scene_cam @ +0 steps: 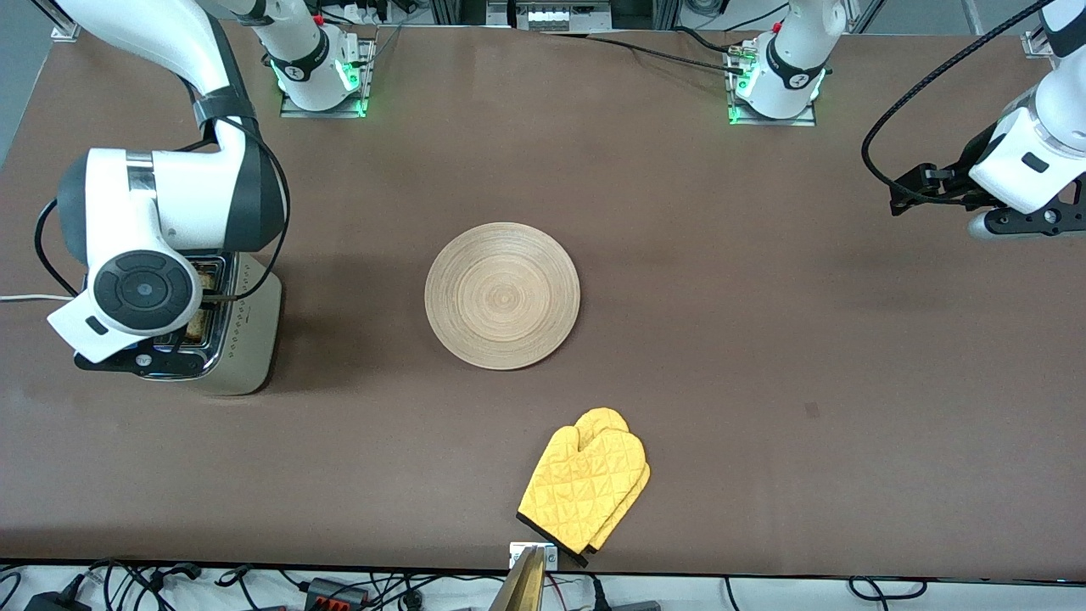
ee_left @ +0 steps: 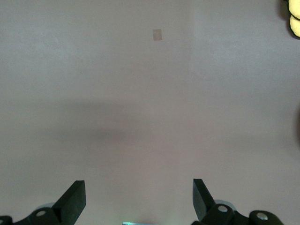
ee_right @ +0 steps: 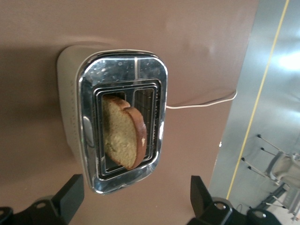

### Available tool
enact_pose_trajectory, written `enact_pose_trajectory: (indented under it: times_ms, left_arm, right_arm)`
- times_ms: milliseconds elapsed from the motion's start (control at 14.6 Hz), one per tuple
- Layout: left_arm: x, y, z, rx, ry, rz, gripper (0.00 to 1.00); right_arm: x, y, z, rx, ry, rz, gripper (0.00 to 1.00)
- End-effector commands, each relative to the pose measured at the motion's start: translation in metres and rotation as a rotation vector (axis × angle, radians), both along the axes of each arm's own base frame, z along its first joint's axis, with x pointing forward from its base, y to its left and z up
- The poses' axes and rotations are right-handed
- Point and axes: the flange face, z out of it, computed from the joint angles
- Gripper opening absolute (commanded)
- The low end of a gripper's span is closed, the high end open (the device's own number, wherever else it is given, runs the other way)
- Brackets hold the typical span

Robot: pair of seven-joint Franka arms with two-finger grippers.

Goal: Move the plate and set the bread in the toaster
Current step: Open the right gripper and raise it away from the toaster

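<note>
The round light-wood plate (scene_cam: 502, 295) lies in the middle of the table with nothing on it. The toaster (scene_cam: 246, 339) stands at the right arm's end of the table, half covered by that arm's hand. In the right wrist view the bread (ee_right: 124, 133) stands tilted in a slot of the toaster (ee_right: 119, 70), its crust edge sticking up above the chrome top. My right gripper (ee_right: 137, 192) hangs open just over the toaster and touches nothing. My left gripper (ee_left: 139, 194) is open over bare table at the left arm's end and waits.
A yellow oven mitt (scene_cam: 587, 488) lies near the table's front edge, nearer to the camera than the plate. The toaster's white cord (scene_cam: 25, 298) runs off the table's end. A small mark (scene_cam: 812, 411) shows on the brown tabletop.
</note>
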Motion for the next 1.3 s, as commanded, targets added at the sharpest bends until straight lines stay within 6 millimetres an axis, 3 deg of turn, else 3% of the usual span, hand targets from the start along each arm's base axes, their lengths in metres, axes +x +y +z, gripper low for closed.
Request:
enact_pose_trajectory:
  times_ms: [0, 137, 343, 412, 892, 1098, 1235]
  left_arm:
    - [-0.006, 0.008, 0.001, -0.020, 0.003, 0.012, 1.00]
    - [-0.006, 0.008, 0.002, -0.020, 0.001, 0.013, 1.00]
    - [-0.006, 0.008, 0.001, -0.020, 0.003, 0.013, 1.00]
    - [-0.006, 0.008, 0.001, -0.020, 0.003, 0.013, 1.00]
    - [-0.006, 0.008, 0.002, -0.026, 0.001, 0.015, 1.00]
    - [-0.006, 0.008, 0.002, -0.026, 0.001, 0.015, 1.00]
    - [-0.006, 0.008, 0.001, -0.026, 0.003, 0.016, 1.00]
  right_arm:
    - [-0.001, 0.002, 0.007, 0.081, -0.013, -0.008, 1.00]
    - [0.000, 0.007, 0.027, 0.121, -0.074, 0.019, 1.00]
    - [0.002, 0.015, 0.032, 0.228, -0.110, 0.012, 1.00]
    - [0.001, 0.013, 0.046, 0.262, -0.142, 0.009, 1.00]
    - [-0.001, -0.075, 0.099, 0.509, -0.257, -0.091, 1.00]
    - [-0.006, -0.114, 0.109, 0.550, -0.314, -0.093, 1.00]
    - [-0.014, -0.125, 0.121, 0.564, -0.323, -0.071, 1.00]
